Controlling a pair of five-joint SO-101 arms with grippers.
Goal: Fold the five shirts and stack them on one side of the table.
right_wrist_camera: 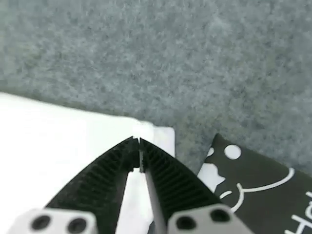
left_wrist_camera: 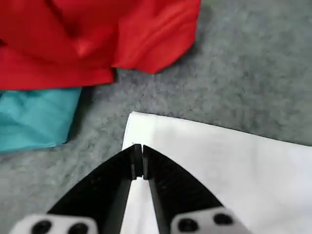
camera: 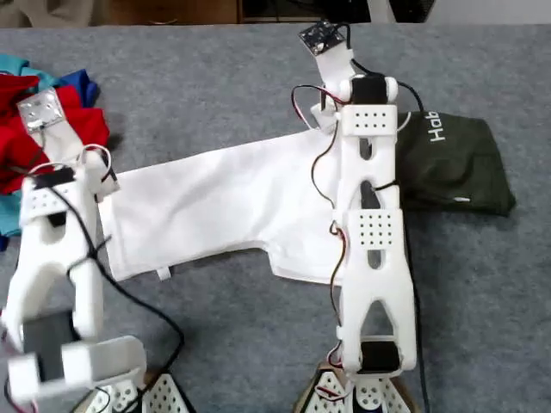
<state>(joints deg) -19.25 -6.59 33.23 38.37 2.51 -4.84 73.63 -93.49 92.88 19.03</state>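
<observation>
White shirt point(camera: 224, 202) lies spread mid-tabletop point(camera: 215, 77), one end beside the folded dark shirt point(camera: 452, 163). Left jaws are pressed together over its corner near the red shirt point(left_wrist_camera: 97, 34) and teal shirt point(left_wrist_camera: 34, 117) — right jaws likewise, at the corner by the dark shirt. Whether either pinches cloth, I cannot tell.

Grey table point(camera: 215, 77), white shirt point(camera: 215, 206) spread flat, folded dark shirt point(camera: 456, 168), bunched red shirt point(left_wrist_camera: 97, 39), teal shirt point(left_wrist_camera: 34, 117)

Grey felt surface point(camera: 215, 77), wooden furniture point(camera: 172, 10) behind it.
</observation>
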